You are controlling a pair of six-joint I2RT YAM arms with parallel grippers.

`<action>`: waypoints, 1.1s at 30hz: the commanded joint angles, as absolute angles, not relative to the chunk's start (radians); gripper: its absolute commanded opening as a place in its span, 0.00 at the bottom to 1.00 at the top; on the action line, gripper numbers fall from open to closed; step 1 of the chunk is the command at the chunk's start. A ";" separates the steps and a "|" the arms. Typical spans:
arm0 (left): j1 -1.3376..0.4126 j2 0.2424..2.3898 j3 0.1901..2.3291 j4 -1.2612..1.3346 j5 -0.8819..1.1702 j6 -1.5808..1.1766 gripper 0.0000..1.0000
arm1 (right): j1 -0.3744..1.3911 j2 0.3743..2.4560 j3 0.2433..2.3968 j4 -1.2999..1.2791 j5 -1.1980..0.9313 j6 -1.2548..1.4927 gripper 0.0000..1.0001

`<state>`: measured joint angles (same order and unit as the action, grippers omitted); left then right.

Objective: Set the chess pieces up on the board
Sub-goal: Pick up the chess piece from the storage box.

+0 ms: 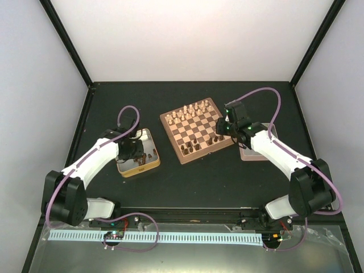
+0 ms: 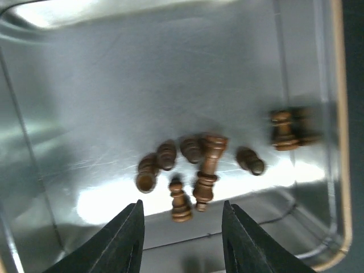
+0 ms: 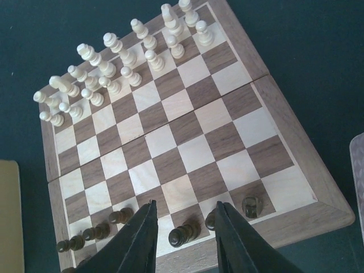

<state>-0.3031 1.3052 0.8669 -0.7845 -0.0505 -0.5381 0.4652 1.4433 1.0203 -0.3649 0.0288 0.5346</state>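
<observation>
Overhead, a dark surface (image 1: pixel 193 187) carries the board (image 1: pixel 196 128) at its centre, turned at an angle, with a metal tin (image 1: pixel 139 170) a short way to its left. Each arm reaches for one of them. The left arm hangs over the tin, which holds the unplaced men, and the right arm hovers at the board's right corner, on the dark side. The left fingers (image 2: pixel 128 239) stand moderately apart with nothing between them, just above a cluster of dark chess pieces (image 2: pixel 207 165), most lying on their sides, so they are probably lining up a pick. The right fingers (image 3: pixel 139 239) are narrowly parted and hold nothing, poised over a dark piece standing on the nearest row. Pale chessmen (image 3: pixel 122 57) fill the two far rows. The dark rows look only partly set, and one piece (image 3: pixel 250 206) near the corner seems to stand upright.
</observation>
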 commanded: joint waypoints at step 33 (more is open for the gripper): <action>-0.213 1.476 0.928 -0.743 -0.123 -0.442 0.12 | 0.466 1.465 1.024 -0.358 -0.033 0.539 0.18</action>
<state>-0.2218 1.5368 0.8791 -0.7425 -0.1040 -0.4637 0.4652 1.4746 1.0203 -0.3702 -0.0303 0.5308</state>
